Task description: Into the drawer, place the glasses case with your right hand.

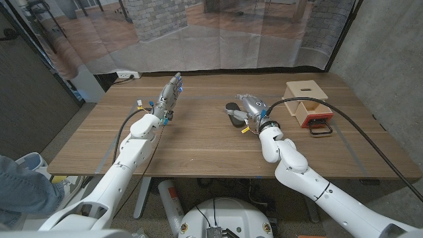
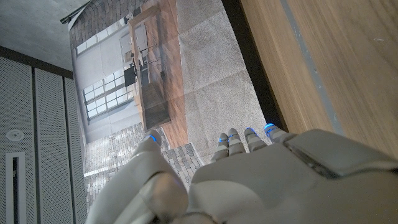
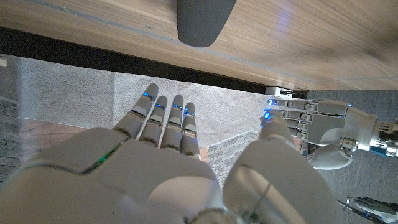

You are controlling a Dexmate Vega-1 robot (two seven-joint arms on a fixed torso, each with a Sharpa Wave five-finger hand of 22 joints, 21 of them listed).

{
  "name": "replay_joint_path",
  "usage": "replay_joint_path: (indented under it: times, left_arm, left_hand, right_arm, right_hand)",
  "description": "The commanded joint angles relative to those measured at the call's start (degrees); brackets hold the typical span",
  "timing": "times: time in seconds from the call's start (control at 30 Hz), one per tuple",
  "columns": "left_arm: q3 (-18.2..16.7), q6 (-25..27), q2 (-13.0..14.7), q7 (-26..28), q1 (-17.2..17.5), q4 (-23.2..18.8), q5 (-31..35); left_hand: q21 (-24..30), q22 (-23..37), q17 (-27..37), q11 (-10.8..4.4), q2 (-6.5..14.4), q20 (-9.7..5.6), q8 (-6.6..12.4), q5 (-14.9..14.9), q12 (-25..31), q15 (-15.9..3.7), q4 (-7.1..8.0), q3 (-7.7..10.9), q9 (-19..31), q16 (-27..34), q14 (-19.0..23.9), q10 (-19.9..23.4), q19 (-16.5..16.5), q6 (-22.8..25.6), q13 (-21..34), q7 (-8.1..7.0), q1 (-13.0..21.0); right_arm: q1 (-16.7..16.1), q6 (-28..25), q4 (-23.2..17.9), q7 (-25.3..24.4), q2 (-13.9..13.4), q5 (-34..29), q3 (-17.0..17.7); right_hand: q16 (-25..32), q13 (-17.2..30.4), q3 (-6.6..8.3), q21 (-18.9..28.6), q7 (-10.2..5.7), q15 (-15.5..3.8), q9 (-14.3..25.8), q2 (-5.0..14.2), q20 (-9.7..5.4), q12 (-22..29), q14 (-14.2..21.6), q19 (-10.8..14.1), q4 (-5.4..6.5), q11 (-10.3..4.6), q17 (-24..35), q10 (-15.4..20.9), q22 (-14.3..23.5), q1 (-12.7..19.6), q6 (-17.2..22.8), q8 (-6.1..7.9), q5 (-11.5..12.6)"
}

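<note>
Table: a wooden table (image 1: 198, 142) carries everything in the head view; a grey curtain printed with a brick and wood interior hangs behind its far edge.

Drawer unit: a small light wooden box (image 1: 306, 90) with a slot in its top stands on the table's right far part.

Drawer: the red-fronted drawer (image 1: 313, 115) is pulled out toward the robot, with a black loop handle (image 1: 320, 129) on its front. The angle hides most of its inside, so I cannot tell whether anything lies in it.

Glasses case: the dark grey glasses case (image 1: 232, 112) lies on the table near the middle, well apart from the drawer and outside it. In the right wrist view its rounded end (image 3: 204, 22) shows on the wood past the fingertips.

Right hand: the right hand (image 1: 252, 108) hovers just beside the case, on the side nearer the drawer. The right wrist view shows its fingers (image 3: 166, 121) stretched out side by side and the thumb set apart, with nothing between them. The hand does not touch the case.

Left hand: the left hand (image 1: 169, 96) stands raised over the table's left part, fingers straight and holding nothing; the left wrist view shows its fingertips (image 2: 239, 140) extended past the table's edge.

Cable: a thick black cable (image 1: 344, 112) runs from the right wrist across the table's right side.
</note>
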Motion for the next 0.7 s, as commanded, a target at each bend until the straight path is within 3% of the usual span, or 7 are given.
replay_joint_path:
  times: [0.03, 0.47, 0.7]
  left_arm:
    - [-0.05, 0.11, -0.03, 0.52, 0.6, -0.62, 0.1]
    - [-0.14, 0.32, 0.1, 1.02, 0.99, -1.18, 0.26]
    - [-0.1, 0.06, 0.15, 0.63, 0.96, -1.01, 0.15]
  left_hand:
    - [-0.16, 0.05, 0.28, 0.36, 0.58, -1.6, 0.21, -0.32, 0.0, 0.08, 0.07, -0.26, 0.18, 0.07, -0.1, -0.22, -2.7, 0.18, 0.21, -0.23, -0.04]
    - [-0.17, 0.05, 0.28, 0.65, 0.64, -2.17, 0.22, -0.35, 0.02, 0.17, 0.05, -0.37, 0.18, 0.07, -0.03, -0.15, -2.62, 0.35, 0.21, -0.21, 0.01]
    - [-0.23, 0.05, 0.28, 0.34, 0.65, -1.81, 0.21, -0.36, -0.01, 0.09, 0.03, -0.44, 0.18, 0.05, -0.06, -0.21, -2.73, 0.37, 0.21, -0.32, 0.03]
  right_arm:
    - [0.95, -2.19, 2.02, 1.17, 1.36, -2.17, -1.83]
    - [2.19, -4.89, 4.21, 2.2, 2.62, -3.54, -3.45]
    - [2.67, -6.64, 4.6, 3.23, 3.14, -3.59, -3.85]
  right_hand:
    - [0.01, 0.06, -0.48, -0.26, 0.07, 0.4, 0.29, -0.13, 0.4, -0.23, 0.12, 0.24, 0.01, 0.48, 0.23, -0.05, 0.1, -0.73, -0.39, -0.29, 0.26]
    - [-0.07, 0.07, -1.14, -0.72, 0.52, 0.79, 0.28, -0.44, 0.89, -0.36, -0.08, 0.12, 0.31, 0.75, 0.26, -0.28, 0.11, -1.56, -1.29, -0.53, 0.42]
    - [-0.28, 0.08, -1.9, -1.28, 0.74, 1.51, 0.26, -0.87, 1.35, -0.68, -0.68, -0.27, 0.57, 1.77, 0.28, -1.04, 0.12, -2.4, -2.0, -0.65, 0.58]
